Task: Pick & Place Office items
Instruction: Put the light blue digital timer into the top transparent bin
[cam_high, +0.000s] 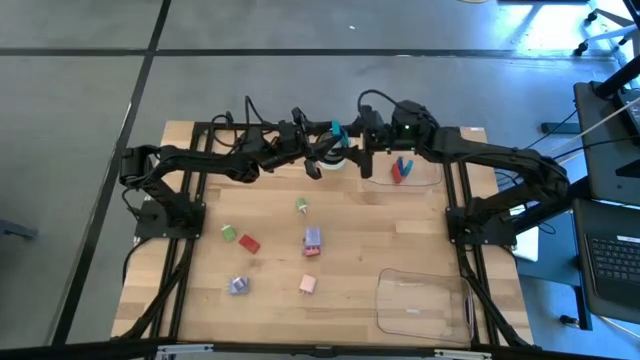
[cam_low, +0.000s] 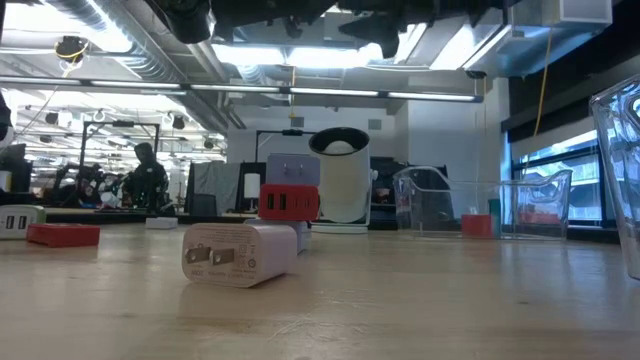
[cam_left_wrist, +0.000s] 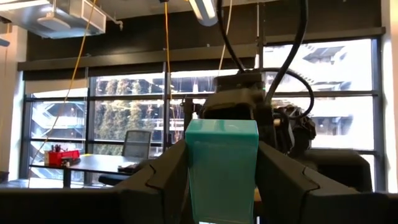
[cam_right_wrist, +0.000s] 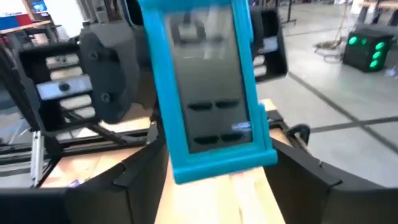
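Two grippers met above the table's far edge, the left gripper (cam_high: 322, 150) clamped on a teal piece (cam_high: 336, 130) while the right gripper (cam_high: 352, 135) stood with its fingers spread on either side of that same piece, not visibly pressing it. Red and blue pieces (cam_high: 401, 169) lay in the far clear tray (cam_high: 425, 178), and more pieces lay scattered on the wooden table (cam_high: 270, 300), among them a green piece (cam_high: 229, 233) and a pink piece (cam_high: 308, 285).

The wooden table (cam_high: 400, 240) is showing pale, matt grain; the near tray (cam_high: 420, 300) is gleaming as clear plastic; the teal piece (cam_right_wrist: 208, 87) is looking smooth, glossy plastic.
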